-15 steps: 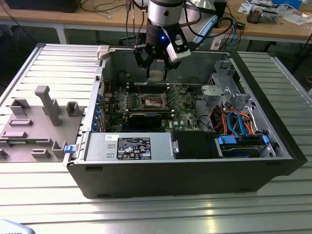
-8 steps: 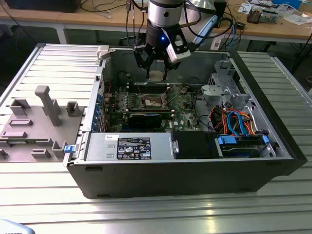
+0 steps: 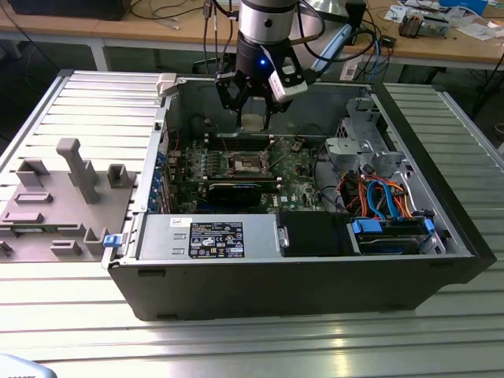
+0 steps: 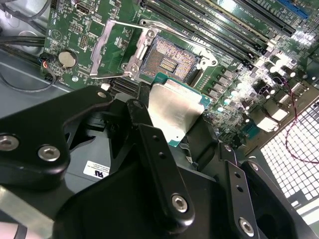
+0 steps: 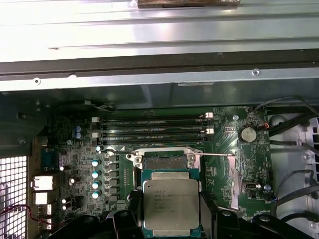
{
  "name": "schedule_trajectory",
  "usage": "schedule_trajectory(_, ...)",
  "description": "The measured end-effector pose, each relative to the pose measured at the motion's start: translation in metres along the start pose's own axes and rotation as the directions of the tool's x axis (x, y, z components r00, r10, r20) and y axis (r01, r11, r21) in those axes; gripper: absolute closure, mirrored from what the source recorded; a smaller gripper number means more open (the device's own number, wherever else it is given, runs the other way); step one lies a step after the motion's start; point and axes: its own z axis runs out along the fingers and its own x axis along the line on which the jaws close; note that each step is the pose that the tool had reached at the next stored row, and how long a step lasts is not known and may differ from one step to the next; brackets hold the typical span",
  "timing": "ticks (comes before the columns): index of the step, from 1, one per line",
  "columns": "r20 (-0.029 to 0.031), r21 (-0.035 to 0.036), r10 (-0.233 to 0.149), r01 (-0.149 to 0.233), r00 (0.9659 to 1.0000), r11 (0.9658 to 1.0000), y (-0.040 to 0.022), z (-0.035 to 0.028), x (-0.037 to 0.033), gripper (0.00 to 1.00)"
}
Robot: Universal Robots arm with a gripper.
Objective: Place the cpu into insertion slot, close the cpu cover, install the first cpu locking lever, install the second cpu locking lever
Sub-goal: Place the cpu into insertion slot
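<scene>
As seen in the exterior view, lying on a slatted metal table (image 3: pixel 354 346): an open computer case (image 3: pixel 315 283), side panel off, with a green motherboard (image 3: pixel 295 177) on its floor. Next to the case, on the exterior view's left, a grey plastic fixture (image 3: pixel 71 185) with some upright pegs.

Entering from above, near the far wall of the case, the robot arm (image 3: pixel 264 20), last link upright, wrist aimed straight down at the board. Below the wrist, the gripper (image 3: pixel 252 118), hanging over the motherboard and apart from it.

On the board, long black memory slots (image 5: pixel 154 130) in a row. Just beside them the insertion slot (image 4: pixel 169 59), dark, with its small contacts uncovered. At one side of the slot the cpu cover (image 4: pixel 139 52), swung open and standing up from the board, green board visible through its cut-out centre.

Above the board and near the slot, the cpu (image 4: pixel 174 112), silver-grey top facing the camera in the first wrist view. Black fingers (image 4: pixel 154 149) closed against two opposite edges of the chip, pinching it between them.
</scene>
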Motion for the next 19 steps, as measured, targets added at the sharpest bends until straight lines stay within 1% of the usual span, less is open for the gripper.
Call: schedule_trajectory(19, 0.0033, -0.0006, 0.037, -0.037, 0.9993, 0.9993, -0.0001, 0.0004, 0.0, 0.45)
